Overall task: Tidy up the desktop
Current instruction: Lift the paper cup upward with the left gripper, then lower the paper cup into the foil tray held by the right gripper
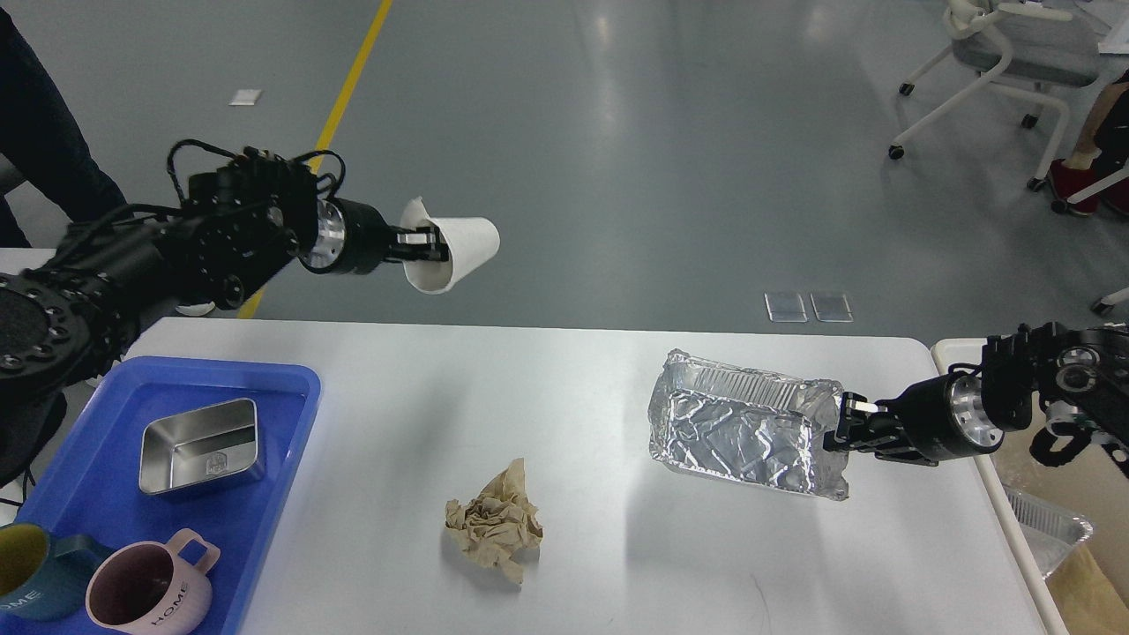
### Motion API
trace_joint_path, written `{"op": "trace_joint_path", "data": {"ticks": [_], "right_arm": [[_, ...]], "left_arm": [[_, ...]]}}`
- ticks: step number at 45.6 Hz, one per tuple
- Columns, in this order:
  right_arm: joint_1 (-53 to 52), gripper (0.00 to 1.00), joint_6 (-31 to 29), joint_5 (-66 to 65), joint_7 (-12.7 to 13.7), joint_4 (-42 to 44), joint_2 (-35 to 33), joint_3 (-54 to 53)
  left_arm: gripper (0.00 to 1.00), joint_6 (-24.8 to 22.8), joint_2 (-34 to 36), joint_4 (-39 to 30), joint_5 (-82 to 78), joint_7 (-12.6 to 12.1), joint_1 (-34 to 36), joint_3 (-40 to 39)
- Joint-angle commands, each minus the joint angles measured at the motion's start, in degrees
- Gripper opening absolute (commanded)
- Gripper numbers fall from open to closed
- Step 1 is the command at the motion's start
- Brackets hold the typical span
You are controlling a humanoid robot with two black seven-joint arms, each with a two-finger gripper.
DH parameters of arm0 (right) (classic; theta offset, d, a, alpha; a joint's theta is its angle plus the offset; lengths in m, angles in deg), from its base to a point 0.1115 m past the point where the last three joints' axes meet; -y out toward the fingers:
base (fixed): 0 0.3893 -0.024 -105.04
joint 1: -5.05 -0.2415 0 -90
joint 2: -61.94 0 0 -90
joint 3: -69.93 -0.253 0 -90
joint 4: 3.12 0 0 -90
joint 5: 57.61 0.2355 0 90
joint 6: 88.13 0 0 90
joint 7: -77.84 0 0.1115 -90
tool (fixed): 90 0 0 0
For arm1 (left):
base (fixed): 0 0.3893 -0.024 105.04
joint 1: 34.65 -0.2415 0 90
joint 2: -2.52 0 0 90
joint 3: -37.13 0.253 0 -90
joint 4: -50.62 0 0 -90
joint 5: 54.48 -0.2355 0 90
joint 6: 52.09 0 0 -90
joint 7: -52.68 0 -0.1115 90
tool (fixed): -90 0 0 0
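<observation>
Gripping a white paper cup [452, 251] by its rim, the left gripper [430, 245] holds it tipped on its side, high above the far left part of the desktop [582, 564]. At the right edge, the right gripper [840, 430] is clamped on the crumpled corner of a foil tray [741, 430], which hangs tilted just over the white surface. A crumpled brown paper ball [494, 522] lies on the desktop between the arms, while at the left a blue tray [291, 397] carries a metal tin [201, 445], a pink mug [154, 593] and a dark teal mug [35, 586].
</observation>
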Motion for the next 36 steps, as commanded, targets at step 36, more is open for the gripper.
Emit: {"op": "trace_joint_path", "data": {"ticks": [36], "right_arm": [[-4.0,0.00,-0.4,-2.9,0.8,-4.4,11.2,2.2]], "left_arm": [[0.00,-3.0,-18.1,0.2,3.8,-4.8,7.9,-5.9]]}}
